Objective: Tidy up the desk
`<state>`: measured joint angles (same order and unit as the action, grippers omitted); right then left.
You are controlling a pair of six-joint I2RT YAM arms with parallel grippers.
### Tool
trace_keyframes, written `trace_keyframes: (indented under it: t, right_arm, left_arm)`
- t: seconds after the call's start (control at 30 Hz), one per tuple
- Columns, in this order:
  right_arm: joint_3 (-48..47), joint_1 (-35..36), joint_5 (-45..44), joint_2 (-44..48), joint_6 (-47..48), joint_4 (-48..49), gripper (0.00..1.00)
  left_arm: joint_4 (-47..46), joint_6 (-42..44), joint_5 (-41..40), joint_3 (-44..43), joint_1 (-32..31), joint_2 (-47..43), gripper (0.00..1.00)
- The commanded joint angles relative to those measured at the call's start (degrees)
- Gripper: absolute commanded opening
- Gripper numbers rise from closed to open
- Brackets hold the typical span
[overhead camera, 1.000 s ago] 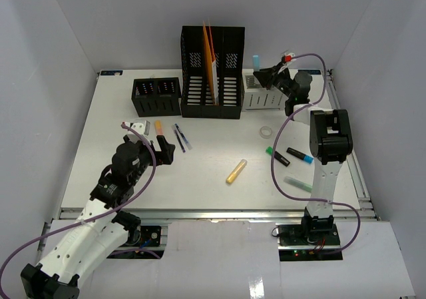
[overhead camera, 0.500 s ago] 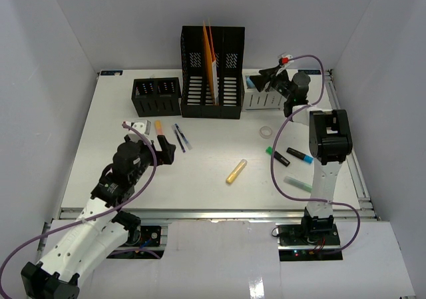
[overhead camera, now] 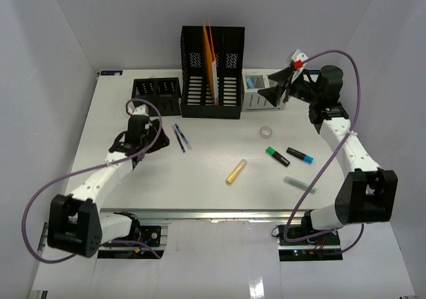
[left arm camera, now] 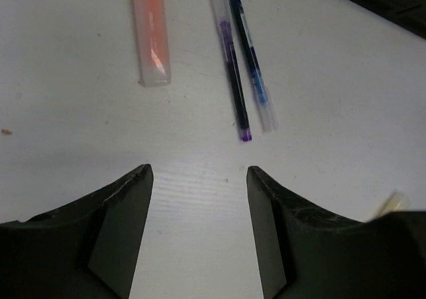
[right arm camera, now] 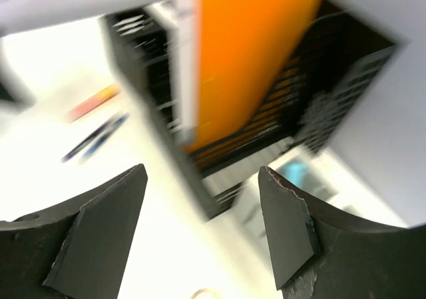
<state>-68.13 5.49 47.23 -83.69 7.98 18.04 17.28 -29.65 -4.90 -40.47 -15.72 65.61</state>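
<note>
Work lies mostly ahead, we judge: left gripper and right gripper gape empty, pens at ten o'clock and markers at four o'clock litter the table.

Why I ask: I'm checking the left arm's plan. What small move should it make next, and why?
Probably ease the left gripper forward and down toward the purple pen. Its jaws stand open over bare desk with nothing between them, and that pen's tip lies just ahead of the gap, nearer than the orange highlighter.
</note>
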Motion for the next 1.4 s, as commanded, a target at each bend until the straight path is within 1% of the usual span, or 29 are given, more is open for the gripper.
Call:
trace_keyframes:
  t: [0.0, 0.07, 0.1, 0.23, 0.3, 0.4, 0.53, 0.7, 0.8, 0.83, 0.97, 1.13, 1.37]
  right_arm:
    - [6.82, 0.03, 9.56, 5.52, 8.58, -22.82, 0.74]
    - [8.30, 0.04, 10.07, 8.17, 10.81, -26.03, 0.74]
    - [10.78, 0.04, 9.96, 9.73, 10.88, -26.33, 0.74]
    - [17.25, -0.05, 10.06, 16.75, 11.44, -22.95, 0.76]
    - [18.56, -0.34, 9.28, 18.62, 11.66, -22.15, 0.78]
    - [19.53, -1.23, 9.87, 19.53, 11.57, -21.29, 0.78]
    - [20.05, -1.54, 10.43, 18.92, 11.49, -20.94, 0.79]
    - [20.55, -1.70, 10.92, 19.24, 11.46, -20.37, 0.79]
    - [21.01, -1.97, 11.21, 19.36, 11.27, -19.89, 0.78]
    - [21.02, -1.98, 11.27, 19.31, 11.22, -19.88, 0.78]
    - [21.11, -2.06, 11.40, 19.35, 11.18, -19.88, 0.79]
    - [21.14, -2.17, 11.50, 19.43, 11.28, -19.78, 0.79]
    - [21.37, -2.43, 11.93, 19.55, 11.18, -19.61, 0.79]
  left_arm:
    - [2.95, -0.02, 1.93, -13.47, 6.11, 14.35, 0.71]
    - [5.85, 0.96, 0.78, -17.01, 7.24, 19.30, 0.73]
    - [6.61, 2.05, 0.71, -19.21, 8.10, 23.57, 0.73]
    - [9.48, 4.17, -0.10, -27.54, 9.04, 32.71, 0.72]
    - [11.49, 4.67, -0.18, -31.20, 9.12, 36.52, 0.68]
    - [13.01, 5.26, -0.54, -34.58, 9.13, 40.45, 0.65]
    - [13.52, 5.78, -0.16, -36.56, 9.13, 42.61, 0.62]
    - [14.08, 6.25, 0.35, -35.89, 9.13, 44.74, 0.55]
    - [14.01, 6.52, -0.09, -34.13, 9.13, 45.12, 0.43]
    - [13.96, 6.72, -0.25, -33.65, 9.13, 45.13, 0.43]
    - [13.92, 7.76, -1.59, -32.07, 9.13, 44.87, 0.42]
    - [13.73, 8.42, -3.09, -30.33, 9.13, 44.40, 0.45]
    - [9.93, 7.76, -3.28, -26.11, 9.13, 41.84, 0.44]
